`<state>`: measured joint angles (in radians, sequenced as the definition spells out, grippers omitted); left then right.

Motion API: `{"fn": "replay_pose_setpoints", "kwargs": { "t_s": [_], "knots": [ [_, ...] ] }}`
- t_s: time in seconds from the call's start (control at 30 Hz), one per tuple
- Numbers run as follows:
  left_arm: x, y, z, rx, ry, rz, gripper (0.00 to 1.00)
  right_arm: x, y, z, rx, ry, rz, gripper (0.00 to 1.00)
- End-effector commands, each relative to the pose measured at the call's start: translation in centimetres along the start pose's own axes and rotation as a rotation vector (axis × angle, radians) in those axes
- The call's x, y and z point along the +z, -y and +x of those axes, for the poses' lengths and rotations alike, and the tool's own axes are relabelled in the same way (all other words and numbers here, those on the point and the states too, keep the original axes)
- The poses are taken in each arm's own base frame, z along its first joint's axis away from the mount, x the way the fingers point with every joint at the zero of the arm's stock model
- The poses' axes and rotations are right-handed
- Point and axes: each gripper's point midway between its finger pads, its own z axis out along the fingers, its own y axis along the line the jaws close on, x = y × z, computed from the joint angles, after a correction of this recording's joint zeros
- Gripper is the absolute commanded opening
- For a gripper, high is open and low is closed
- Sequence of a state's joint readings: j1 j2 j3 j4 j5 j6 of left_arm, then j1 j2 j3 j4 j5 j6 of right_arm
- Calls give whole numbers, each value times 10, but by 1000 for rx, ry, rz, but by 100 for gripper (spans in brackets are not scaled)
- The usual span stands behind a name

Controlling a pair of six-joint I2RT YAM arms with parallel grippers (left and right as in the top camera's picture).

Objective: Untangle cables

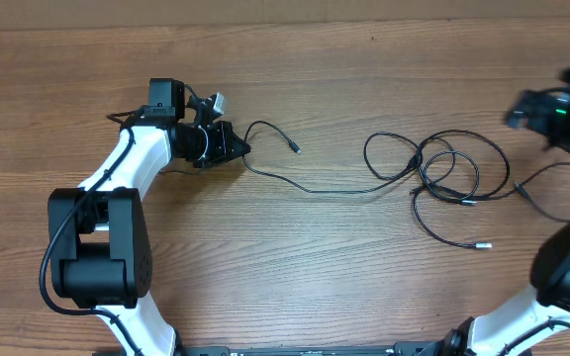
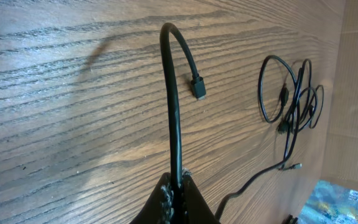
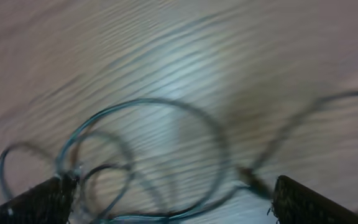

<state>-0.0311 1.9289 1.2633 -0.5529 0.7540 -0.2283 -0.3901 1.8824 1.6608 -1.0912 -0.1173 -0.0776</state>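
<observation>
Spanning the whole overhead view is a brown wood-grain counter (image 1: pixel 295 59), matte w/ soft glare patches. A pale tan board (image 1: pixel 364 8) runs along its 12 o'clock edge; not much else of the room shows. Left arm (image 1: pixel 117 178), white & black, sits at 9 o'clock. Right arm (image 1: pixel 562 267) is at 3–4 o'clock, its wrist blurred in the overhead view.

Cables: a knot (image 1: pixel 438 173) of thin black loops lies flat on the wood, approx 3 o'clock from counter centre. One long cable (image 1: pixel 339 192) trails out of it toward 9 o'clock & ends in a short hook w/ a small plug (image 1: pixel 294 148), just beside the left jaws.

Left jaws: pressed together, pinching that long cable near its plug end. The left wrist view shows it rising from between them & arching over. Right jaws: spread, nothing between them, fingers (image 3: pixel 36 202) either side of blurred loops below.

Step in hand, by my read: drawing the long cable out of the knot. To do it well:
- Pull slow toward 9 o'clock, low to the counter, so loops slide rather than cinch.
- Right side should pin the knot at a crossing, not at an outer loop.
- Grip sits close to the plug, so a slip prob. loses the cable; re-grip further in if tension builds.
- Smooth wood likely gives little drag, so the whole knot may follow unless held.
</observation>
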Motion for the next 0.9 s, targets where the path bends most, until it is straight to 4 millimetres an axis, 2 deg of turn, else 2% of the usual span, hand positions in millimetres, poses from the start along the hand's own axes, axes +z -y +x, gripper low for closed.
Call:
{"fn": "replay_pose_setpoints", "kwargs": {
  "t_s": [0.0,0.2,0.4,0.57,0.67,0.8,0.83,0.87],
  "knots": [
    [-8,10,-7,56,28,4,4,-17,-37,-3,-142,28,35,100],
    [-8,10,-7,58,28,4,4,2,-54,39,-199,-109,95,100],
    [-8,9,-5,82,23,2,4,32,-46,81,-111,-216,113,100],
    [-8,9,-5,96,23,1,4,64,-39,115,-70,-264,114,100],
    [-8,9,-6,98,25,-2,4,81,-41,121,-68,-243,86,100],
    [-8,5,-6,96,25,-21,3,87,-41,116,-74,-210,83,100],
    [-8,5,-5,94,22,-25,4,87,-41,115,-77,-205,82,95],
    [-8,4,-4,91,21,-30,4,87,-40,114,-76,-201,81,72]
  ]
}}
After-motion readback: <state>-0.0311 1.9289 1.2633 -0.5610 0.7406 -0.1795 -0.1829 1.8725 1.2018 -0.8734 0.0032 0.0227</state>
